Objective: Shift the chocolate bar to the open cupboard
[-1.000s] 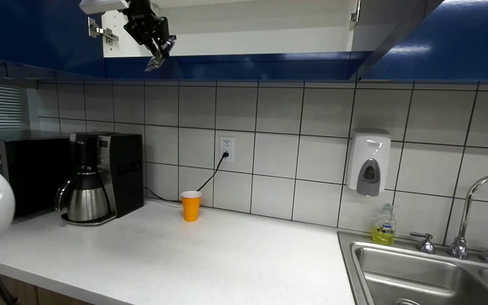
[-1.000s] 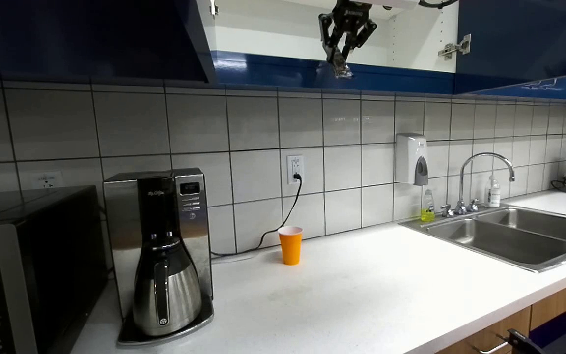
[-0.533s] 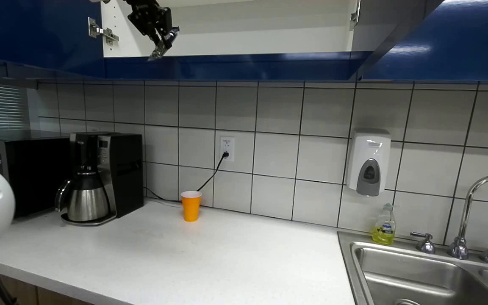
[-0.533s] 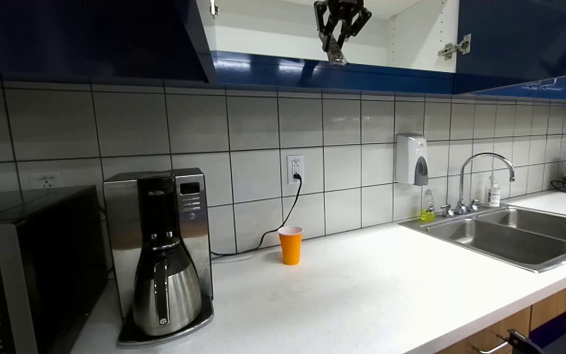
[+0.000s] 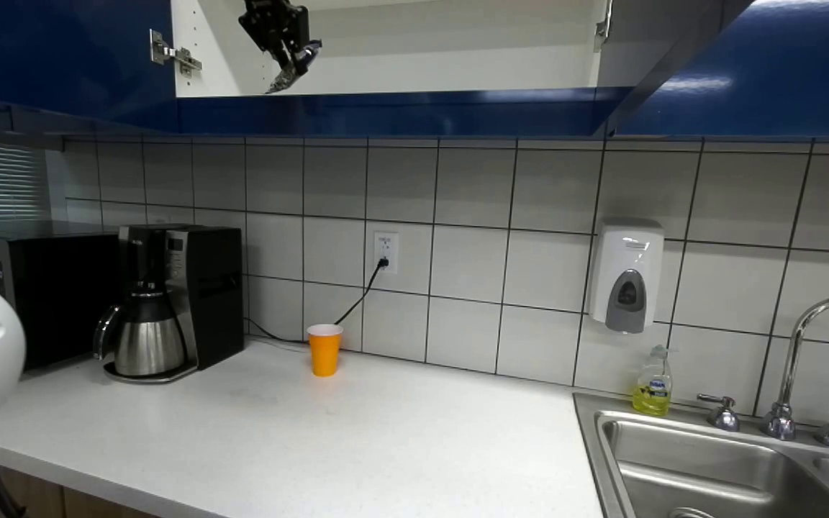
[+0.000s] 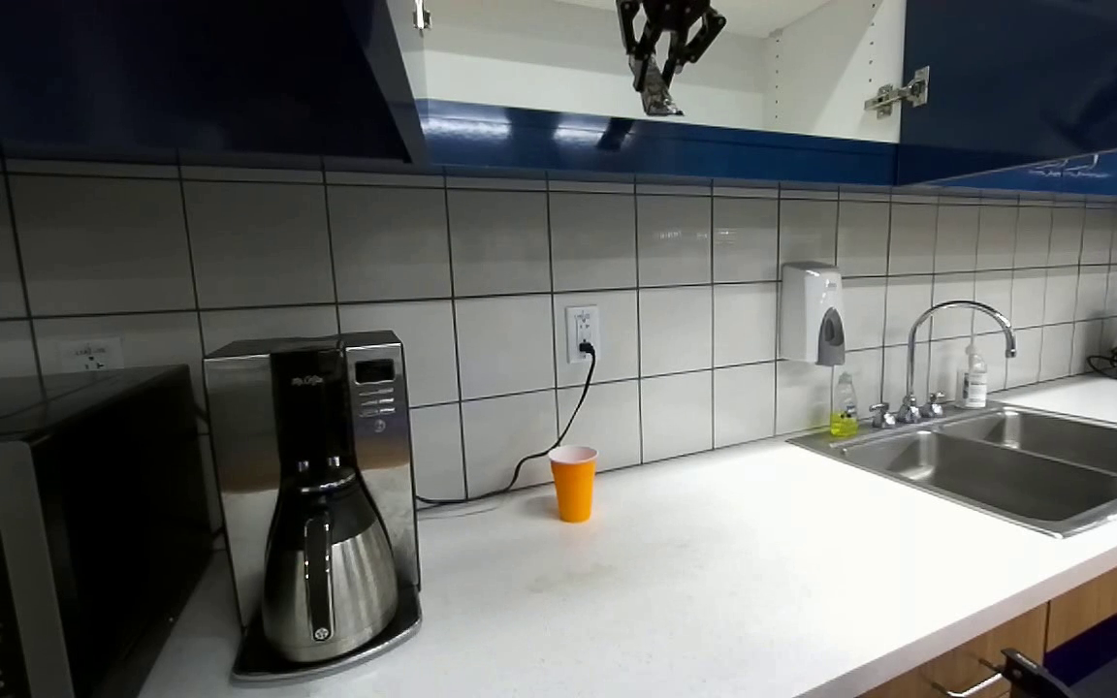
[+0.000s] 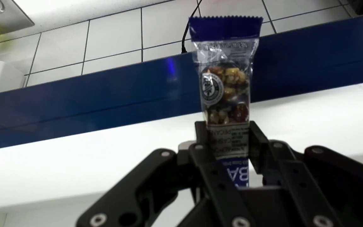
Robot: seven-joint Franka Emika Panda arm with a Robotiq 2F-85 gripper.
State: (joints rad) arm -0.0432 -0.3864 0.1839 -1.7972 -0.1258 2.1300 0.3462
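Pinched the chocolate bar (image 7: 227, 94) side to side between the fingers (image 7: 201, 134) of the gripper (image 7: 227, 132), leaving the crimped dark-blue end jutting past the tips. Within the last second, lifted it in both exterior views from overlapping the blue bottom rail (image 6: 762, 153) to hanging, tilted, just above the top edge, against the pale interior of the open cupboard (image 5: 458, 65). Likely gained enough height to pass over the rail; could not tell from these angles whether inside yet. Probably needed to reach inward next, then lower and release.
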